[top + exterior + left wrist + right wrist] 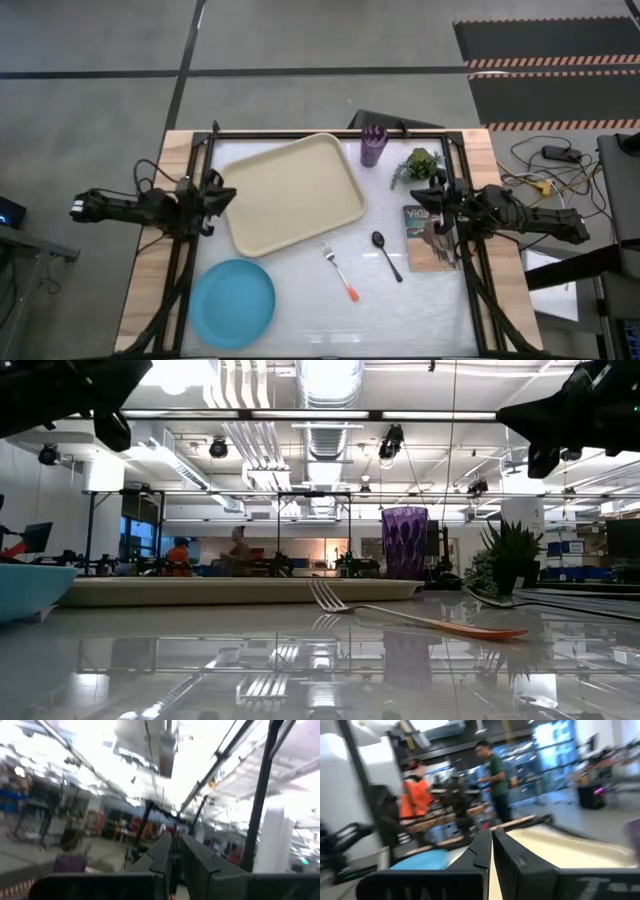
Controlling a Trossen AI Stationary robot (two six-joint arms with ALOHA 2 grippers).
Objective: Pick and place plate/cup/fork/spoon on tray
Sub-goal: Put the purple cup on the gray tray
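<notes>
**A:** So who grabs what first? Left to right: the left gripper (222,195) hangs at the tray's (262,228) left edge, fingers pressed together, nothing in them. The plate (232,303) sits on the worktop (420,310) at the front left, just off the tray's near corner and on that arm's side, toward the front from its fingers.

**B:** Yeah, plate looks like lefty's job. The fork (340,271) and spoon (386,255) lie mid-worktop, side by side but apart, both with long axes running diagonally, handles toward the front right.

**A:** Spoon's nearer the right gripper (436,205), I reckon. That one's closed and empty too, hovering over the book (428,238). The cup (373,146) stands upright at the back, just beside the tray's far right corner, next to the plant (420,163).

**B:** Nothing's on the tray yet.
</notes>
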